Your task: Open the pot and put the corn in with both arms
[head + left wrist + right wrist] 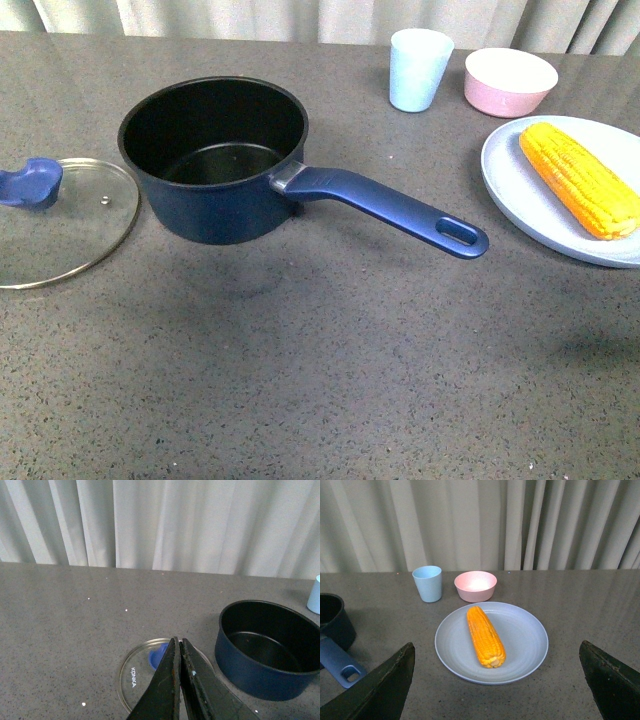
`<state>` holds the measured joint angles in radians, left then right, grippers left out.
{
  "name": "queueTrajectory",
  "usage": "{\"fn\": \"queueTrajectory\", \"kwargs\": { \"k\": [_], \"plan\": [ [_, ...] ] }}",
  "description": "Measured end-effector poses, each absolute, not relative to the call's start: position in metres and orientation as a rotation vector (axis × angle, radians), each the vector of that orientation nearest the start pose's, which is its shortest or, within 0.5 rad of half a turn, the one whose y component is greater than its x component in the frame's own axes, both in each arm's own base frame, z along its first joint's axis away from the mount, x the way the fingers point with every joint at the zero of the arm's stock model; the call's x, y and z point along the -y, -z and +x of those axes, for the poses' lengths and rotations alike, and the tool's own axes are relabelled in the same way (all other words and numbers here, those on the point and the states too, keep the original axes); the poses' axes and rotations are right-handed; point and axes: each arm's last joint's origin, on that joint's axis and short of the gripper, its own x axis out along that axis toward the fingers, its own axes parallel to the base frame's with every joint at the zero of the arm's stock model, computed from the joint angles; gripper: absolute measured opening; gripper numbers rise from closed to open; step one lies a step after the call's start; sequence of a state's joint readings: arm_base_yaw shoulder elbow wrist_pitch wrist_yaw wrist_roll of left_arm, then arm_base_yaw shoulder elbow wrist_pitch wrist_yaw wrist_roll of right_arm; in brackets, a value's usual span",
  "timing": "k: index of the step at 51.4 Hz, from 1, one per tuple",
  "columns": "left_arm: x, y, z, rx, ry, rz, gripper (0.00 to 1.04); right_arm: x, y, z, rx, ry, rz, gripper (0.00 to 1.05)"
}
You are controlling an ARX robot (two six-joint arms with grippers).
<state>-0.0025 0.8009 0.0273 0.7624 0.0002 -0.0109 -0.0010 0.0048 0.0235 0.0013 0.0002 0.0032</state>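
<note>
Pot (215,205) is open and empty, mid-table, handle pointing right toward the plate (525,215). Corn (580,180) lies on that plate, well apart from the pot. Glass lid (70,225) lies flat on the table (320,380) just left of the pot. Left gripper (180,675) has its fingers pressed together in line with the lid; can't tell if it touches. Right gripper (496,650) is spread wide, facing the corn, holding nothing. Pale blue cup (420,68) and pink bowl (510,80) sit behind the plate.
</note>
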Motion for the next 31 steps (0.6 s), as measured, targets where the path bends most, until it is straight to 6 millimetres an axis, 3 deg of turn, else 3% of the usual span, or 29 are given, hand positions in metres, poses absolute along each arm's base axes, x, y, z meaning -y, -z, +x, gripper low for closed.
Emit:
{"fn": "queueTrajectory", "kwargs": {
  "k": [31],
  "plan": [
    [0.000, -0.171, 0.121, 0.014, 0.003, -0.011, 0.02, 0.000, -0.171, 0.097, 0.020, 0.001, 0.003, 0.96]
  ]
}}
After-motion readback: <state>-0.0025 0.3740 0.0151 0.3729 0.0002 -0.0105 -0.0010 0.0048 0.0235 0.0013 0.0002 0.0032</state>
